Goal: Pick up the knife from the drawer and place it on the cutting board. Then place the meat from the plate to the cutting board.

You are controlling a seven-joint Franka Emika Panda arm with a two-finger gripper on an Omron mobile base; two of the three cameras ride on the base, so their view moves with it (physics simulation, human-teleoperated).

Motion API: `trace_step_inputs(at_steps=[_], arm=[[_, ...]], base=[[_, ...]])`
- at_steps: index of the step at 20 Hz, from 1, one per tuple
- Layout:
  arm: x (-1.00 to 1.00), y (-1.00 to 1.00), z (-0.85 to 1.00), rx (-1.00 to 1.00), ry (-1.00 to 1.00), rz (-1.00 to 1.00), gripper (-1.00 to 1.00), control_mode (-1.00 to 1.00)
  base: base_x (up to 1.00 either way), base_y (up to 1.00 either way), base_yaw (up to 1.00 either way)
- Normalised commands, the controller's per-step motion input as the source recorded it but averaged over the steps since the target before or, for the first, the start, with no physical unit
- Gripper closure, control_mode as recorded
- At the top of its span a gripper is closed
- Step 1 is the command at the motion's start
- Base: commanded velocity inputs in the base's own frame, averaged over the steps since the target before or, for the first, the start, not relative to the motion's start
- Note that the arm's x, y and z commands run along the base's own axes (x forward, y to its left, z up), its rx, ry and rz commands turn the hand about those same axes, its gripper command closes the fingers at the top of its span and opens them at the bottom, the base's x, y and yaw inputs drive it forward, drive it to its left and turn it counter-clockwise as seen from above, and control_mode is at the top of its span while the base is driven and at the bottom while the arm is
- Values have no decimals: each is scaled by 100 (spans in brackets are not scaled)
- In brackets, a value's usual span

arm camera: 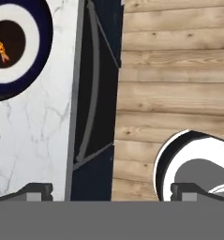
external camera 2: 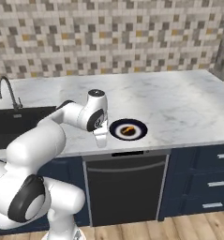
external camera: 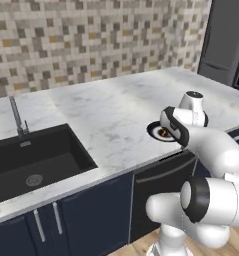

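Marble counter (external camera 2: pixel 179 103): hand (external camera 2: pixel 100 136) released, empty, at front edge just beside plate (external camera 2: pixel 128 130) with meat (external camera 2: pixel 128 131). Risk: descending hand clips edge or nudges plate.

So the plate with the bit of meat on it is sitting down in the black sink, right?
Not quite. The plate with the meat sits on the marble counter, to the right of the black sink, near the counter's front edge. The right base view shows it.

The tool (external camera 2: pixel 100 139) hangs beside the plate (external camera 2: pixel 140 132) (meat (external camera 2: pixel 128 131) on it).
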Motion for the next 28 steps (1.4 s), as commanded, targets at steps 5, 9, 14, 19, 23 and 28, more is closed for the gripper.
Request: trace_step_inputs(at_steps=[5, 9, 14, 19, 23, 28], arm=[[0, 0, 0, 0, 0, 0, -100, 100], [0, 0, 0, 0, 0, 0, -100, 100], [0, 0, 0, 0, 0, 0, -100, 100], [0, 0, 0, 0, 0, 0, -100, 100], [0, 0, 0, 0, 0, 0, -100, 100], [0, 0, 0, 0, 0, 0, -100, 100]], base=[[43, -44, 12], [51, -26, 19], [55, -13, 22], [45, -24, 22], [31, -37, 18], [24, -41, 17]])
